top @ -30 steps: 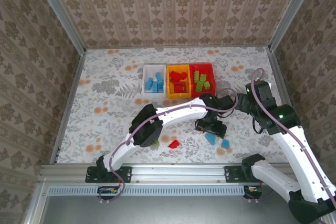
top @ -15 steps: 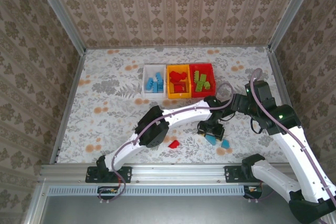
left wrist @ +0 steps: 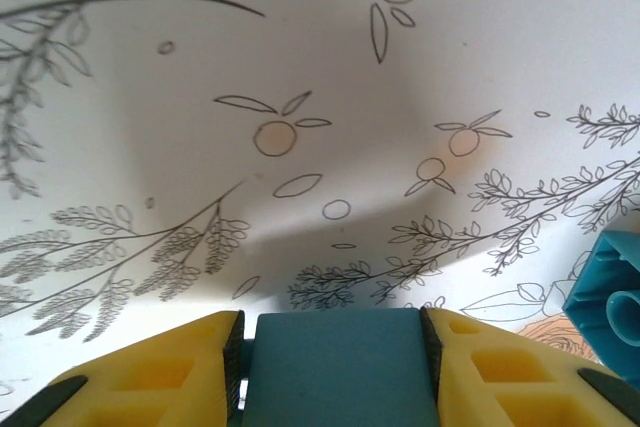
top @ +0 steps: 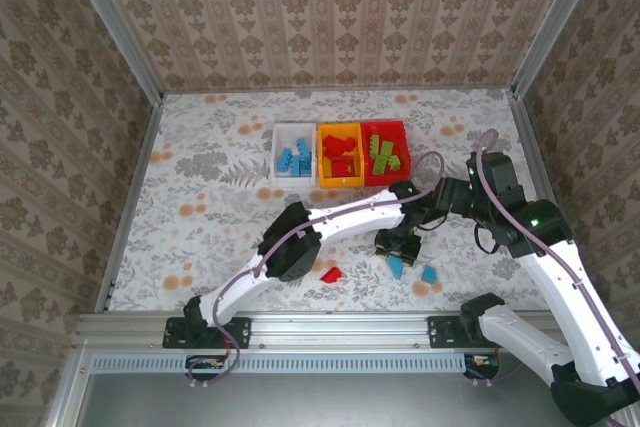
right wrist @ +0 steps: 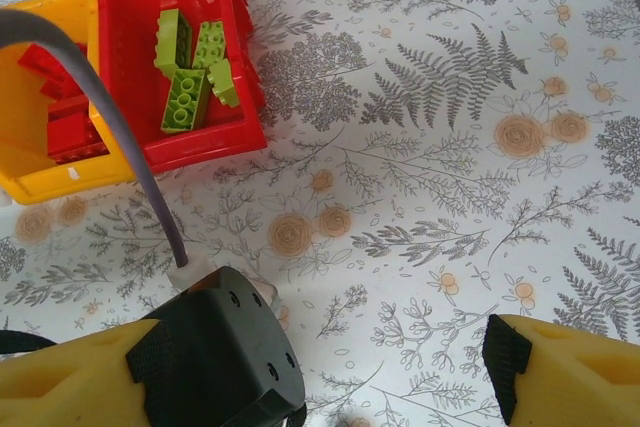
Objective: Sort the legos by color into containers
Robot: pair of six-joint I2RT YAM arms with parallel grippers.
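My left gripper (top: pixel 396 250) reaches to the right front of the table and is shut on a blue lego (left wrist: pixel 340 367), its yellow fingers (left wrist: pixel 150 377) pressed on both sides. A second blue lego (left wrist: pixel 612 287) lies just to its right (top: pixel 429 274). A red lego (top: pixel 330 274) lies to the left. The containers stand at the back: white bin (top: pixel 279 152) with blue legos, orange-yellow bin (top: pixel 340 182) with red ones, red bin (top: pixel 385 180) with lime green ones (right wrist: pixel 190 72). My right gripper (right wrist: pixel 325 382) hangs open above the left wrist, holding nothing.
The left arm's black wrist (right wrist: pixel 225 362) and its grey cable (right wrist: pixel 120 137) sit close under the right gripper. Metal rails (top: pixel 130 187) and patterned walls close in the table. Open floral tabletop (top: pixel 200 217) spreads to the left.
The left gripper has lowered slightly and closed its fingers on the blue lego. The right arm has shifted slightly left.
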